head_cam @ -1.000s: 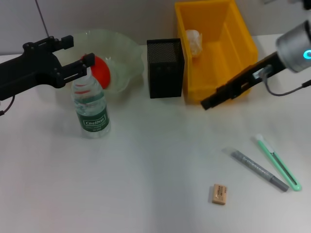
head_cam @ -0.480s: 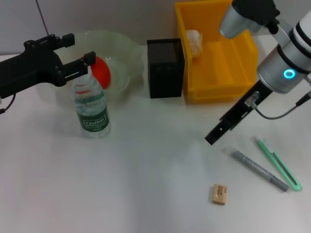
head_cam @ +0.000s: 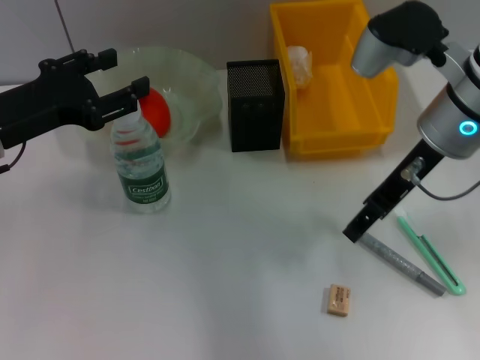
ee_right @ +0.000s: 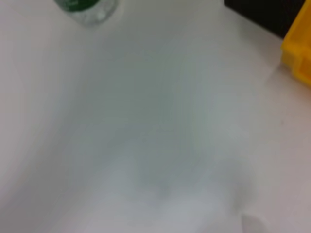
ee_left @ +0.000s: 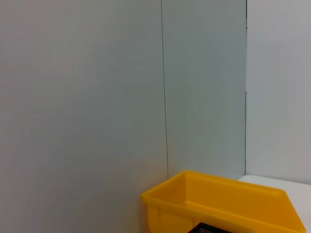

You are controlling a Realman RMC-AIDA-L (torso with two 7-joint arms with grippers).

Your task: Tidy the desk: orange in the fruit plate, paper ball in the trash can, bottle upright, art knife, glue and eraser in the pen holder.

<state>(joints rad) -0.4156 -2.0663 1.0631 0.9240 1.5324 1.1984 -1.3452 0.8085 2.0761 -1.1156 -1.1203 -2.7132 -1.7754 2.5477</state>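
The bottle (head_cam: 141,163) stands upright on the table, and its base also shows in the right wrist view (ee_right: 85,9). My left gripper (head_cam: 128,73) is open just above and behind the bottle's top, over the fruit plate (head_cam: 191,71). The orange (head_cam: 157,111) lies in that plate. The paper ball (head_cam: 298,63) sits inside the trash can (head_cam: 335,124). The pen holder (head_cam: 255,106) stands between plate and can. My right gripper (head_cam: 354,232) hangs low, its tip at the far end of the grey glue stick (head_cam: 402,263). The green art knife (head_cam: 430,253) lies beside the glue. The eraser (head_cam: 339,300) lies nearer the front.
The left wrist view shows a grey wall, the trash can's rim (ee_left: 218,191) and a corner of the pen holder (ee_left: 213,228). The right wrist view shows bare white table, with the pen holder (ee_right: 265,14) and the trash can (ee_right: 299,58) at its edge.
My right arm has swung down and forward from in front of the trash can to the glue stick's end. The left arm has barely moved.
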